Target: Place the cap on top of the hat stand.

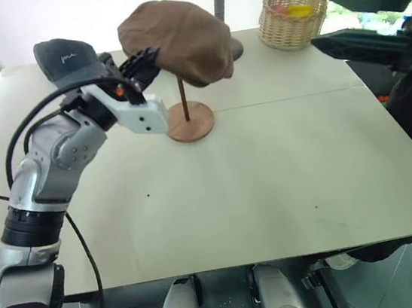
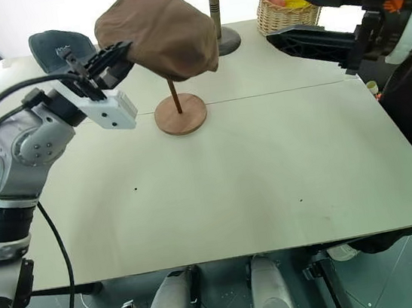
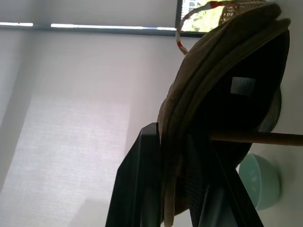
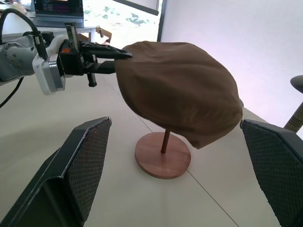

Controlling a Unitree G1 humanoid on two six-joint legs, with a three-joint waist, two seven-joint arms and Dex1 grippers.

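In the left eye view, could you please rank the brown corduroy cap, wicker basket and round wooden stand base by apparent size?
1. Brown corduroy cap
2. Wicker basket, though it stands farther back
3. Round wooden stand base

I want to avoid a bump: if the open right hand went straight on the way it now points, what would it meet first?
Most likely the brown cap, which sits squarely between the right hand's open fingers in the right wrist view, held at its edge by the left hand. How far off it is remains unclear.
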